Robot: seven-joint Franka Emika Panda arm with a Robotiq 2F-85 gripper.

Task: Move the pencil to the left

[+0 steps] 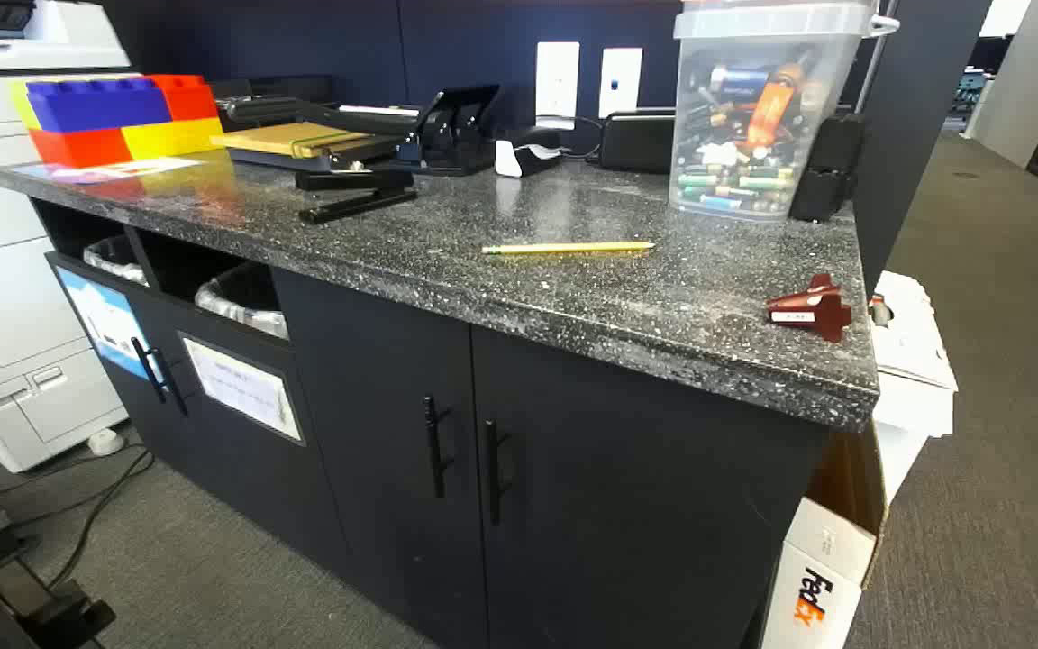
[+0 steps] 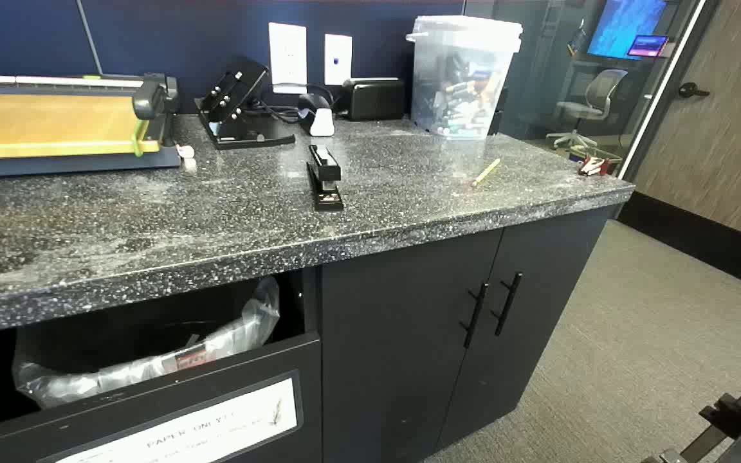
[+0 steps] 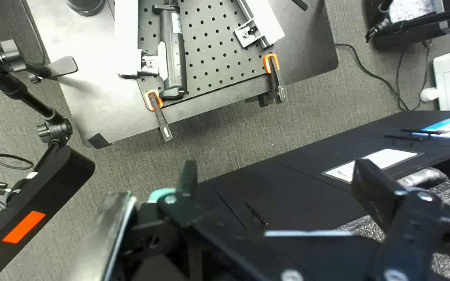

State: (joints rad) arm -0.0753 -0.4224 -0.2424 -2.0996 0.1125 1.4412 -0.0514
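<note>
The thin yellow pencil (image 1: 569, 248) lies flat on the speckled dark countertop (image 1: 591, 302). It also shows in an exterior view (image 2: 486, 172), between the stapler and the counter's far right end. My gripper (image 3: 280, 181) shows only in the wrist view. Its two fingers are wide apart with nothing between them. Through the gap I see floor, the black cabinet front and a bit of counter edge. The pencil is out of the wrist view. The gripper is out of both exterior views, away from the pencil.
A black stapler (image 1: 357, 194) and a clear bin of batteries (image 1: 753, 126) stand near the pencil. A dark red staple remover (image 1: 814, 311) lies by the counter's right edge. A paper cutter (image 2: 55, 125) and a hole punch (image 2: 238, 109) stand behind. A clamped pegboard table (image 3: 213, 47) shows in the wrist view.
</note>
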